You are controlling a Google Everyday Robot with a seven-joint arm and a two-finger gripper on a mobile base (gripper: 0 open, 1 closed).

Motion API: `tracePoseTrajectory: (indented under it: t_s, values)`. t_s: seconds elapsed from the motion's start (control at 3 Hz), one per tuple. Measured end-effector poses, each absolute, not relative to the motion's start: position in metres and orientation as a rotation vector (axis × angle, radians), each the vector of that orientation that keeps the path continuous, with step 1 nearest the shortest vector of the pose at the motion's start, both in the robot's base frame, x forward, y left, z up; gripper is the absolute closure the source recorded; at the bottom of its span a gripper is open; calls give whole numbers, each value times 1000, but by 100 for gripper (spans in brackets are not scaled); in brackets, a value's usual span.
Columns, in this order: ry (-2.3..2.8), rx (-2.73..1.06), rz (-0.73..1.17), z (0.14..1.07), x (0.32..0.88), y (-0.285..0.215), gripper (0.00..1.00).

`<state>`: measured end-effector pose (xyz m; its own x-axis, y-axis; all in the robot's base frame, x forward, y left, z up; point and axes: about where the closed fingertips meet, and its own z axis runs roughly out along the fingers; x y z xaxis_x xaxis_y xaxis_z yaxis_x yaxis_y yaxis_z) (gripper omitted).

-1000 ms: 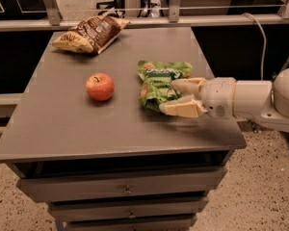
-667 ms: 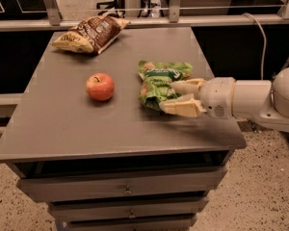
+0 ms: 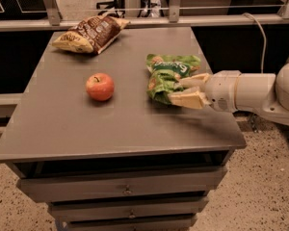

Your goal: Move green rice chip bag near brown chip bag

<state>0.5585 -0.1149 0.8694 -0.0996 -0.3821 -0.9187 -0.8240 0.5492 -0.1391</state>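
The green rice chip bag point(image 3: 169, 71) is at the right middle of the grey table point(image 3: 86, 134), crumpled at its near end. My gripper point(image 3: 176, 90) comes in from the right and is shut on the bag's near right part, with one pale finger over it and one below. The brown chip bag point(image 3: 92, 32) lies at the table's far left corner, well apart from the green bag.
A red apple point(image 3: 100, 86) stands left of the green bag, between it and the table's left side. A metal rail point(image 3: 149, 19) runs behind the table's far edge. Drawers point(image 3: 127, 190) sit under the front edge.
The gripper and the green bag have shifted together a little to the right and toward the far side. The apple and the brown bag have not moved.
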Motion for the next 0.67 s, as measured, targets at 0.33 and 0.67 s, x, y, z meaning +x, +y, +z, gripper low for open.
tracePoseTrajectory:
  t_s: [0.33,0.67]
  values:
    - [1667,-1006,435,878,608,-125,100]
    - [1628,-995,421,889,641,-125,100]
